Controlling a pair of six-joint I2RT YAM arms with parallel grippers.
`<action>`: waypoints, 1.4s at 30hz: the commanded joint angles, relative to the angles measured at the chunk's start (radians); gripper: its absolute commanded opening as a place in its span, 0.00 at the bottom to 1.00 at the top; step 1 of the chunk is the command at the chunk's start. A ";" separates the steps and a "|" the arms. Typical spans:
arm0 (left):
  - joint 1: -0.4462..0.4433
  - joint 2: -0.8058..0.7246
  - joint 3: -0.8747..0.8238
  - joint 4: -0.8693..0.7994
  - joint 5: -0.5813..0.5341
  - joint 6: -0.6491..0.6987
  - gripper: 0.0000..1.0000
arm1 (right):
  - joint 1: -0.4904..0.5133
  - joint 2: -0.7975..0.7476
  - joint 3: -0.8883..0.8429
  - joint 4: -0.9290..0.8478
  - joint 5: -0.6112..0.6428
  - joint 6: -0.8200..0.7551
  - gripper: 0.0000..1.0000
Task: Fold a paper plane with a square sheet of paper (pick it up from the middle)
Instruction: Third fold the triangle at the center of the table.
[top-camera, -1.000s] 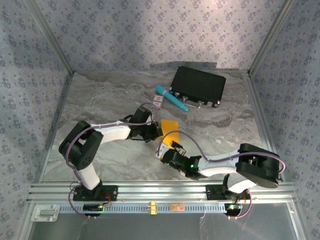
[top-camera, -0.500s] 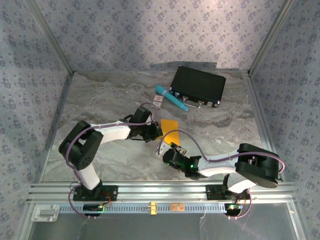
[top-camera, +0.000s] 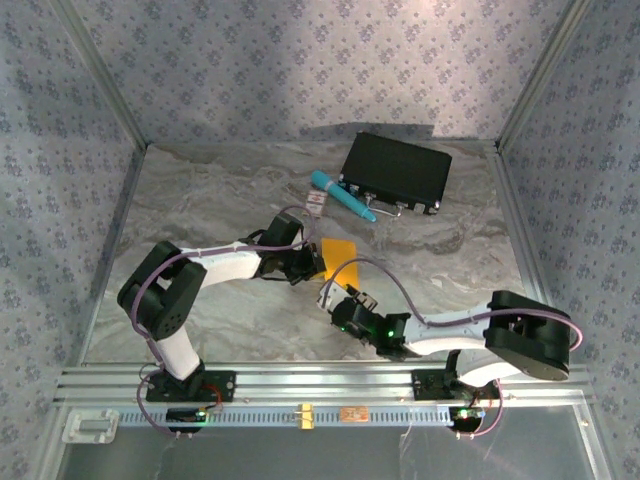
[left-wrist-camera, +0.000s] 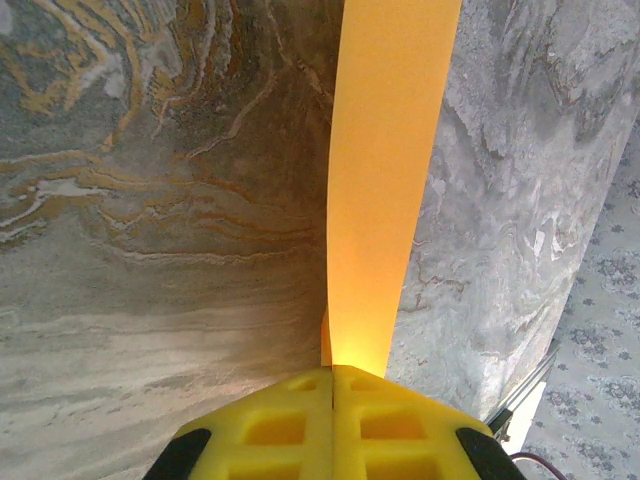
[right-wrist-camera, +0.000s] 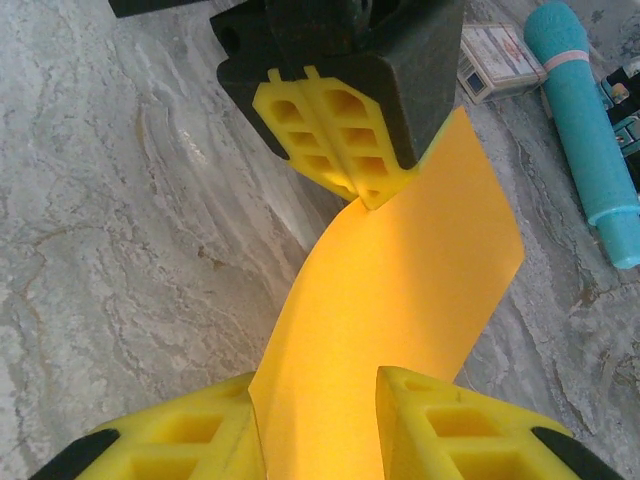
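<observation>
Holding the square sheet of paper above the bench at frame centre, the left pincer is clamped on one edge; the right pincer straddles it, jaws apart. Judged step: early fold. Next requires the right closing squarely.

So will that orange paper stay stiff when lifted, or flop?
Probably floppy: the paper bends where the left gripper pinches it. Likely very light, since that small pinch holds its edge up. It could crease easily.
</observation>
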 joint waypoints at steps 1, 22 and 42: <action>0.005 -0.019 0.000 -0.019 0.008 0.001 0.03 | -0.007 -0.015 -0.013 0.014 -0.013 0.028 0.30; 0.007 -0.051 -0.004 -0.057 -0.043 0.013 0.14 | -0.040 -0.021 -0.001 -0.016 -0.105 0.062 0.04; 0.080 -0.149 0.081 -0.262 -0.124 0.186 0.42 | -0.376 -0.013 0.073 -0.065 -0.948 0.396 0.00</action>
